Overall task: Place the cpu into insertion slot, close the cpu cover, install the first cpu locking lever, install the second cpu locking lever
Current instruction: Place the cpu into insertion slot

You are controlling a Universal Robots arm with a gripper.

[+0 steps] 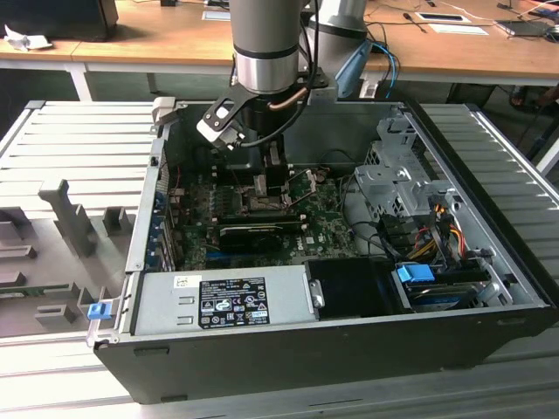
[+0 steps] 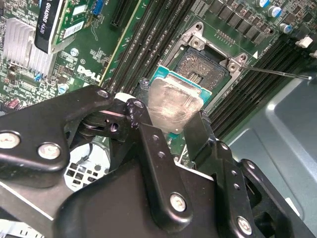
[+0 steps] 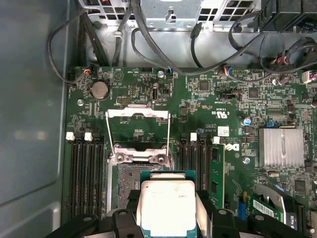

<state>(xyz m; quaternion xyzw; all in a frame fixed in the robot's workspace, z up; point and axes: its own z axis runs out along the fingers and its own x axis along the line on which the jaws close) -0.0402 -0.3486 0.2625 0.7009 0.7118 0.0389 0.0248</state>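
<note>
My gripper [image 2: 168, 118] is shut on the cpu [image 2: 174, 105], a flat square chip with a dull silver top and a teal-green rim, held by two opposite edges between black fingers [image 2: 151, 141]. The cpu hangs tilted just above the insertion slot [image 2: 205, 67], covering part of it. In the first wrist view the cpu [image 3: 166, 206] sits in the gripper [image 3: 167, 210] over the insertion slot [image 3: 125, 181]. The cpu cover [image 3: 137, 113] stands swung open beyond the slot. In the exterior view the gripper [image 1: 262, 188] reaches down into the open computer case.
Black memory slots [image 3: 86, 173] flank the socket on both sides. A thin metal lever [image 2: 277, 73] sticks out beside the socket. A graphics card [image 1: 249, 234], the power supply [image 1: 223, 299], a drive cage [image 1: 397, 179] and cables [image 3: 148, 29] crowd the case.
</note>
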